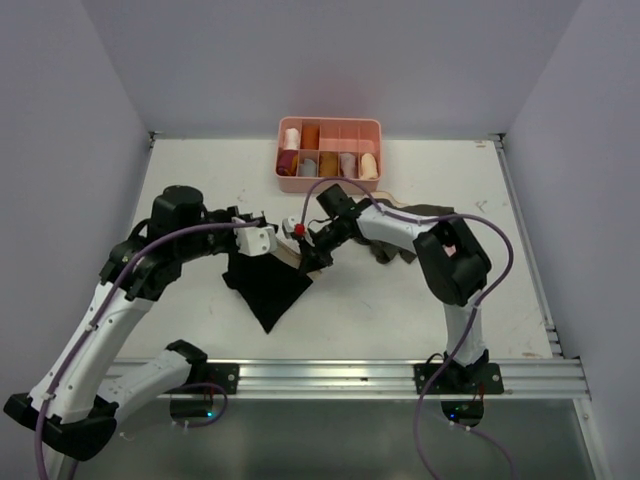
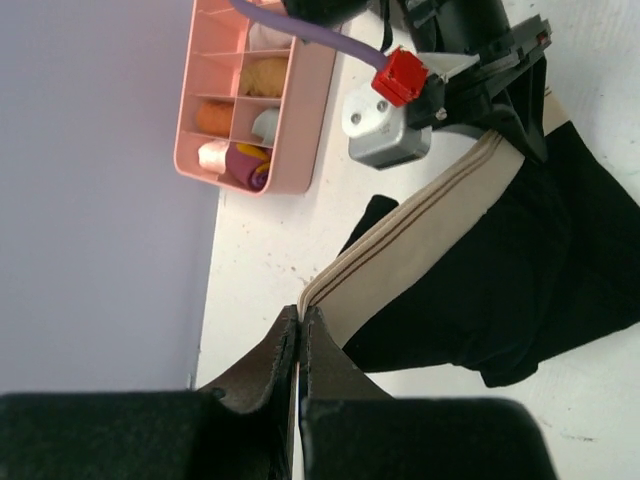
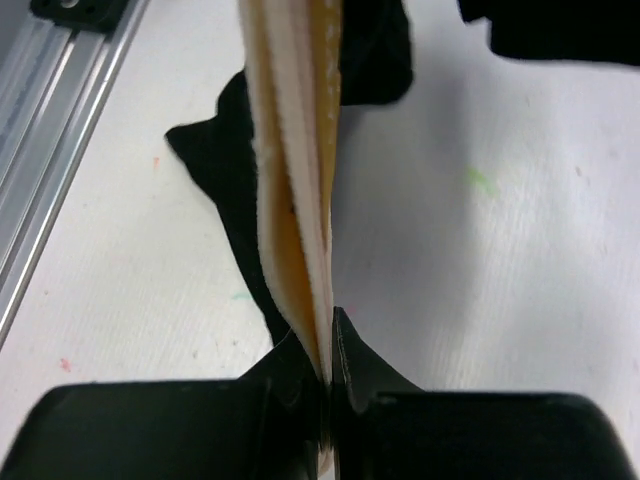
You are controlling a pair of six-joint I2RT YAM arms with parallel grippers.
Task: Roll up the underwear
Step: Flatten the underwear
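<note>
The underwear (image 1: pixel 265 285) is black cloth with a beige waistband, held up near the table's middle with its lower part hanging to a point. My left gripper (image 1: pixel 258 240) is shut on the left end of the waistband (image 2: pixel 420 225), pinched between its fingertips (image 2: pixel 300 318). My right gripper (image 1: pixel 305 255) is shut on the right end of the waistband (image 3: pixel 295 150), which runs edge-on from its fingertips (image 3: pixel 328 335). The waistband is stretched between the two grippers, and black cloth (image 3: pixel 230 180) hangs below it.
A pink compartment tray (image 1: pixel 372 130) with several rolled garments stands at the back centre, also in the left wrist view (image 2: pixel 320 90). An olive-brown garment (image 1: pixel 420 212) lies under my right arm. The aluminium rail (image 1: pixel 330 375) runs along the near edge.
</note>
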